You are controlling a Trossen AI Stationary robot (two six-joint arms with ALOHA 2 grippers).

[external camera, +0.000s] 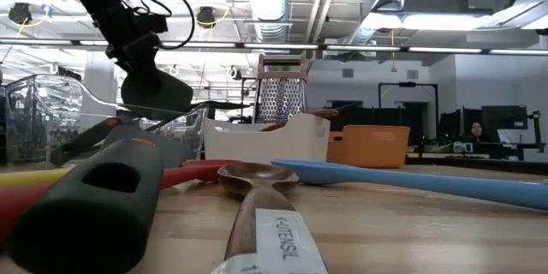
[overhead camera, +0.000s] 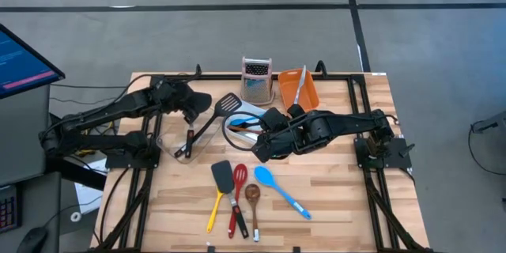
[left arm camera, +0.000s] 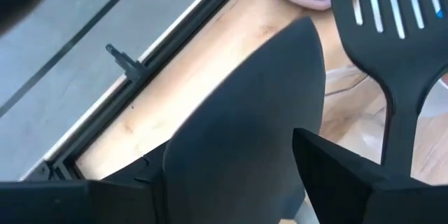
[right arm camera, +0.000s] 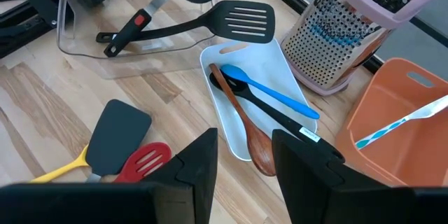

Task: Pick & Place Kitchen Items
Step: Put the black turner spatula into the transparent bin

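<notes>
Hovering over the clear tub (overhead camera: 175, 144) with its fingers spread wide and empty, the left gripper (overhead camera: 192, 111) sits at the head of the solid black turner (right arm camera: 210, 22), whose handle lies in that tub, while the right gripper (overhead camera: 261, 149), half open and holding nothing, hangs beside the white tub (right arm camera: 238, 91) of spoons.

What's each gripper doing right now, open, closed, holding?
Left gripper: open, empty, at the head of the solid black turner.
Right gripper: open, empty.
</notes>
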